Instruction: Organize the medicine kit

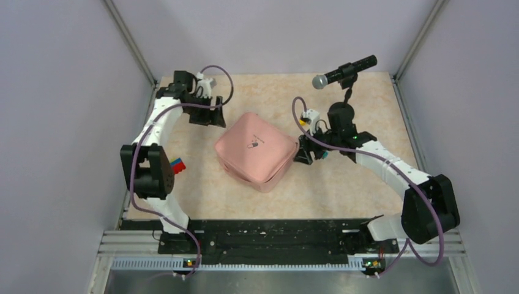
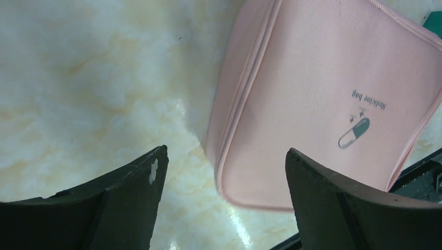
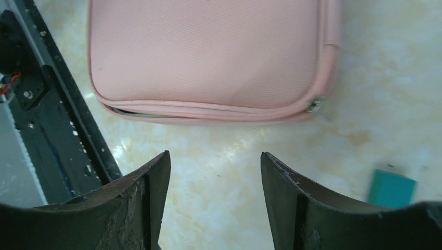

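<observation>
Kit point(image 1: 257, 150) lies lid up mid-table point(image 1: 367, 92), between the arms; a sliver of lining shows along the edge facing the right gripper point(image 3: 215, 156). That gripper and the left gripper point(image 2: 226, 153) stand wide apart, empty, on opposite sides of the kit.

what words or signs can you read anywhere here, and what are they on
"Medicine bag": on the lid of the medicine kit, upside down in the left wrist view, beside a grey pill logo.
In the top view that print is too small to read.
Nothing else is readable.
</observation>
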